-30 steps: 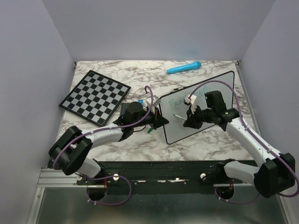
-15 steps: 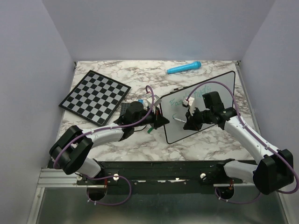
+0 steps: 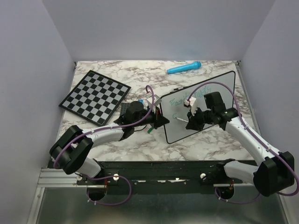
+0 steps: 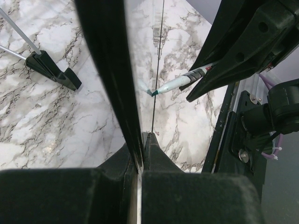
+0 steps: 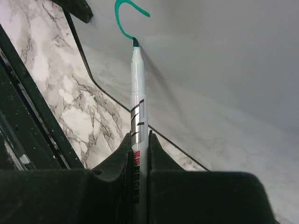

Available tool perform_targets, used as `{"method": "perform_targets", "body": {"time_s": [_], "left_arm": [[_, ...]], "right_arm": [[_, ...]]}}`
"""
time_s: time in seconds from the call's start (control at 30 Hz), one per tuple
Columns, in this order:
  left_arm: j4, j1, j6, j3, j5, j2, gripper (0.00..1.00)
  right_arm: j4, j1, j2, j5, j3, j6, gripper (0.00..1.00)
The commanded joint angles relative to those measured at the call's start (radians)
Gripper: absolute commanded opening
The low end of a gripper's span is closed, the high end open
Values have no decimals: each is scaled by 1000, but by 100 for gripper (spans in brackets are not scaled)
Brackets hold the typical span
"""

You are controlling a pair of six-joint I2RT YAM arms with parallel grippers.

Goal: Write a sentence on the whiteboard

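Note:
The whiteboard (image 3: 205,105) stands tilted on the marble table, right of centre. My left gripper (image 3: 159,120) is shut on its left edge; in the left wrist view the jaws (image 4: 142,140) clamp the black frame (image 4: 105,65). My right gripper (image 3: 190,120) is shut on a silver marker (image 5: 138,93). Its green tip (image 5: 135,43) touches the board at the end of a curved stroke (image 5: 127,14). The sentence (image 3: 187,99) shows as one teal line across the board's upper part, with the new curve (image 3: 174,115) below it. The marker (image 4: 180,83) also shows in the left wrist view.
A chequered chessboard (image 3: 95,96) lies at the back left. A blue cylindrical object (image 3: 183,68) lies near the back wall. A small dark piece with a green end (image 3: 150,131) sits by the left gripper. A black board foot (image 4: 51,70) rests on the marble. Walls close in both sides.
The right gripper has shifted slightly with the marker, and a curved green stroke has appeared below the first line. The left arm and the board have not moved.

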Motion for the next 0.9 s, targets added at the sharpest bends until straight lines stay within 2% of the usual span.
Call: {"method": "perform_targets", "body": {"time_s": [0.0, 0.47, 0.87], "left_arm": [[-86, -18, 84, 12, -19, 24, 0], [-97, -18, 85, 26, -17, 36, 0], [-98, -18, 87, 21, -17, 36, 0]], "right_arm": [[30, -23, -26, 81, 44, 18, 0], [17, -51, -124, -17, 27, -12, 1], [3, -75, -111, -49, 10, -55, 1]]}}
